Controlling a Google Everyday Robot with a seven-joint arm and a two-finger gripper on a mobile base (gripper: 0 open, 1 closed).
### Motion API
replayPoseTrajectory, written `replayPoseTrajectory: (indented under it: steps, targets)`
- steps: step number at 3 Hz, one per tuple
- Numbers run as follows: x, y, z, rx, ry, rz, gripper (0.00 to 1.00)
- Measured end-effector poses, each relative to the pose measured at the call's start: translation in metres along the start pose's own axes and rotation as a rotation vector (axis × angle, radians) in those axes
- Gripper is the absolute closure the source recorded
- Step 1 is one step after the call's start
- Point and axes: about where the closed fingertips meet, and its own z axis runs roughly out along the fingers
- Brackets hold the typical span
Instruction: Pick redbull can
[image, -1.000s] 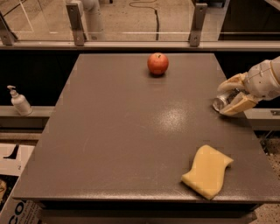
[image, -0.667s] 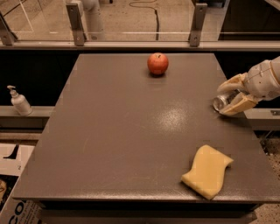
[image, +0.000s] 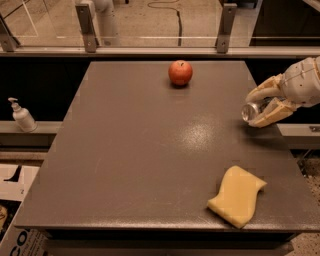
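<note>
Risen a shade off the counter (image: 150, 150) at its right edge since a second ago, with claw (image: 255, 111) clamped round the can (image: 250, 112), held sideways: grasp seemingly secure, only lifting clear left.

Cream gripper (image: 253, 110) at right; silvery redbull can (image: 249, 113).

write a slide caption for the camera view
Hand at the table's right edge grips the can; apple at the back, sponge front right.
</note>
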Motion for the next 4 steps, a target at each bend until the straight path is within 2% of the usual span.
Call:
replayPoseTrajectory:
  steps: [2,4]
  targets:
    - [-0.055,-0.006,-0.021,0.037,-0.135,-0.054,1.0]
    - [-0.106,-0.002,-0.024,0.042,-0.262,-0.101,1.0]
